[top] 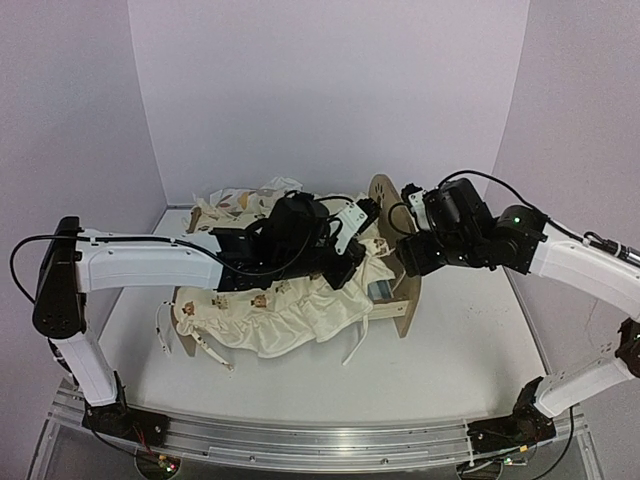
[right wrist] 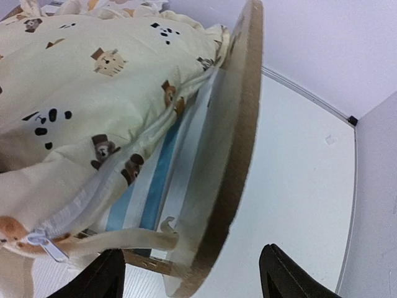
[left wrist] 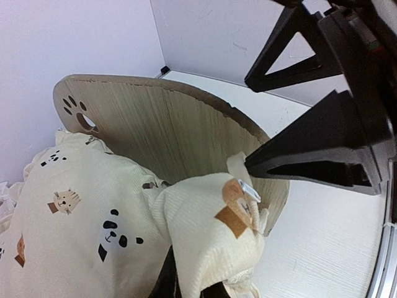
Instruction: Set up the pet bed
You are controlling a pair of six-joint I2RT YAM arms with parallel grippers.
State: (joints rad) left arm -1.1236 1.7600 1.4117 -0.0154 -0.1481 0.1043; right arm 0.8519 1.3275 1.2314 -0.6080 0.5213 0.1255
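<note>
- Pet bed (top: 402, 308): one, mid-table (top: 470, 340). Its long axis runs left to right across the top view, and most of it lies under the quilt.
- End boards: two. The right-hand board (left wrist: 173, 124) stands upright in plain sight. Of the left-hand one, only a wooden edge shows below the quilt.
- Paw-print cutout (left wrist: 79, 113): one in view, on the right-hand board.
- Striped base (right wrist: 155, 180): one, blue and white, showing in a strip between the quilt and the right-hand board.
- Quilt (top: 290, 315): one, cream with animal print. It is heaped along the bed, and its zippered corner touches the inner face of the right-hand board.
- Left gripper (top: 342, 258): one, closed tight on a fold of the quilt just inside the right-hand board.
- Right gripper (right wrist: 192, 248): one, fingers spread wide and holding nothing. It sits at the right-hand board, whose edge lies in the gap between the fingers.
- Key relation: the bed stretches leftward from the right gripper, with the board edge-on to it. Both grippers are at this end, the right on the outer side and the left on the inner side.
- Judgement: the next move likely depends on settling the held corner against the board.
</note>
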